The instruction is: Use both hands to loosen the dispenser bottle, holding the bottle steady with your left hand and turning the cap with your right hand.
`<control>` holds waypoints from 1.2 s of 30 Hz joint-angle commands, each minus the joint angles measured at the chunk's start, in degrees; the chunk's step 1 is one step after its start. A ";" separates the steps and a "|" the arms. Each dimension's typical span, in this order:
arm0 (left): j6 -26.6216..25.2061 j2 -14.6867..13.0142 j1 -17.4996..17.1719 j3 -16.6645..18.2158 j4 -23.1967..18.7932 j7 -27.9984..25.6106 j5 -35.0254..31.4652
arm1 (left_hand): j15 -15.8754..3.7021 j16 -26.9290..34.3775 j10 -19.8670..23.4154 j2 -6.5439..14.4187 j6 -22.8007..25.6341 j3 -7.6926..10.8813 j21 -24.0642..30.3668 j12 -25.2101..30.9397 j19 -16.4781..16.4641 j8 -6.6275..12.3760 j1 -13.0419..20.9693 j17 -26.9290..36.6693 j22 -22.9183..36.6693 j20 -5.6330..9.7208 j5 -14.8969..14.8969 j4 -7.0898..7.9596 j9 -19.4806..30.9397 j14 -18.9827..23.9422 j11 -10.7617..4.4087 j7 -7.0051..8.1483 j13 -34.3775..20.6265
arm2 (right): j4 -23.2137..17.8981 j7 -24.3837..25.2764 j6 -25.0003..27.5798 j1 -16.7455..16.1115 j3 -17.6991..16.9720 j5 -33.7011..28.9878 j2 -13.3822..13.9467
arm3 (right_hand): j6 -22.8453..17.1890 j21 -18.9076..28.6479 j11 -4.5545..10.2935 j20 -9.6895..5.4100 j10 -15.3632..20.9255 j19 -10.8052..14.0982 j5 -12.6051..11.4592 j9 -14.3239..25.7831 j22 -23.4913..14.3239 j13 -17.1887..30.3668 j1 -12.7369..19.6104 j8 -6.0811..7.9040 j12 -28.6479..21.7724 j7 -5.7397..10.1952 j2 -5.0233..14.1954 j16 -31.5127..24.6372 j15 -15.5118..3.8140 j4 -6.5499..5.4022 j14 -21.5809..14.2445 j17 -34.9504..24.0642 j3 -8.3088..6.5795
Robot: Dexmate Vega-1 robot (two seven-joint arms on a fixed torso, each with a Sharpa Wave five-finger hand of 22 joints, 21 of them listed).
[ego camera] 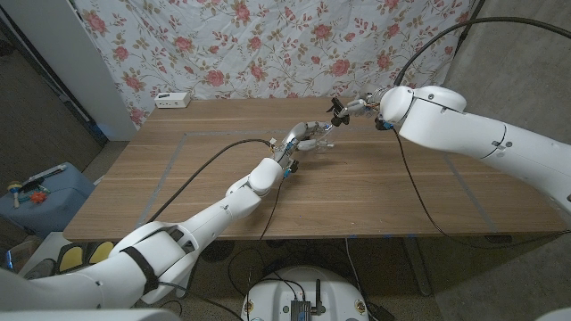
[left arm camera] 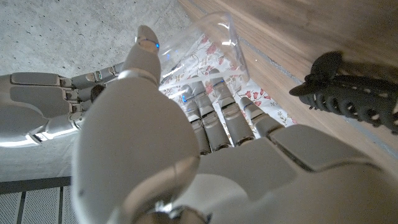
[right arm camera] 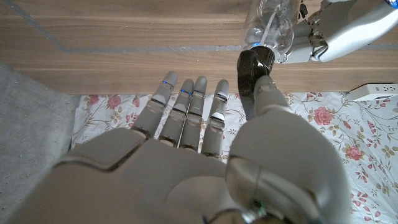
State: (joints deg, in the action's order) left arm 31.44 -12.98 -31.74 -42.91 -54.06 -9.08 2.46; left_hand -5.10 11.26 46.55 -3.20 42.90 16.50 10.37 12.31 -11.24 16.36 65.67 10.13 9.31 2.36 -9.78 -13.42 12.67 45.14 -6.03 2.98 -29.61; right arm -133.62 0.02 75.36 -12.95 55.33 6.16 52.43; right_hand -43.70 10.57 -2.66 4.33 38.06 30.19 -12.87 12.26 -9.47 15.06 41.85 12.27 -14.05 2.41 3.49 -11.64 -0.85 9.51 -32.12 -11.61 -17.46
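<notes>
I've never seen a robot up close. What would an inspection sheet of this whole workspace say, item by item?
Surface: wooden table, with faint taped lines.
Job's things: clear dispenser bottle with a black cap, lifted off the table near its far middle.
Clutter: white power strip at the far left edge.
Hands: left hand grips the bottle. Right hand has its fingers straight and apart, with the thumb up by the cap. Whether the thumb touches the cap cannot be told.
Cables: black cable runs along the left arm, and another loops over the right arm.
Surroundings: floral cloth behind the table, blue box on the floor to the left.
People: nothing seen.
</notes>
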 commanded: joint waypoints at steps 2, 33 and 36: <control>1.12 0.80 0.88 -0.19 2.08 0.44 0.33 | -3.60 0.01 3.16 7.88 7.03 4.87 0.08 0.42 -0.49 0.49 -6.93 0.16 0.10 3.49 -0.54 4.63 0.23 0.66 -2.25 1.18 -0.35 | 0.61 1.19 -3.28 -0.73 -0.92 1.15 0.76 | -0.62 0.11 0.62 -0.56 -0.28 0.29 0.07 0.15 -0.15 0.41 2.14 0.49 0.15 2.22 0.36 -0.45 -0.96 0.62 -0.10 -0.34 -0.64; 0.49 1.15 1.26 -0.56 2.47 1.17 0.76 | -3.56 0.04 3.20 7.93 6.90 4.86 0.08 0.43 -0.51 0.38 -7.04 0.18 0.10 3.39 -0.53 4.67 0.23 0.77 -2.39 1.30 -0.43 | 3.50 -0.50 -15.79 -10.59 -12.71 4.93 2.15 | -0.98 -0.30 1.44 3.09 -11.93 -5.65 1.25 0.22 -0.28 1.70 14.37 0.75 2.99 10.39 3.88 0.12 2.06 0.46 9.22 -2.01 -3.16; 0.37 1.13 1.17 -0.56 2.28 1.15 0.79 | -3.54 0.00 3.19 7.95 7.04 4.90 0.07 0.43 -0.50 0.43 -7.03 0.17 0.10 3.38 -0.54 4.67 0.23 0.71 -2.35 1.19 -0.45 | 3.67 -0.50 -17.06 -11.71 -13.95 5.47 2.29 | -1.49 -0.33 1.48 3.27 -13.15 -6.53 1.54 0.23 -0.28 1.74 15.53 0.91 3.13 10.40 4.28 0.22 2.44 0.52 10.61 -2.06 -3.43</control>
State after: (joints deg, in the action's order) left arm 32.28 -11.84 -30.44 -43.39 -51.31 -7.99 3.17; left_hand -5.01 11.27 46.64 -3.20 42.90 16.50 10.37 12.32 -11.24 16.45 65.67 10.12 9.32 2.36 -9.95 -13.42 12.67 45.25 -5.94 2.98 -29.88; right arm -130.83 -0.25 62.98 -20.91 45.67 9.77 54.38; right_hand -44.27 10.34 -1.25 7.48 25.90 24.18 -11.61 12.41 -9.46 16.65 56.14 12.93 -11.16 12.94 7.44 -11.42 1.22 10.07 -22.37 -13.47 -20.28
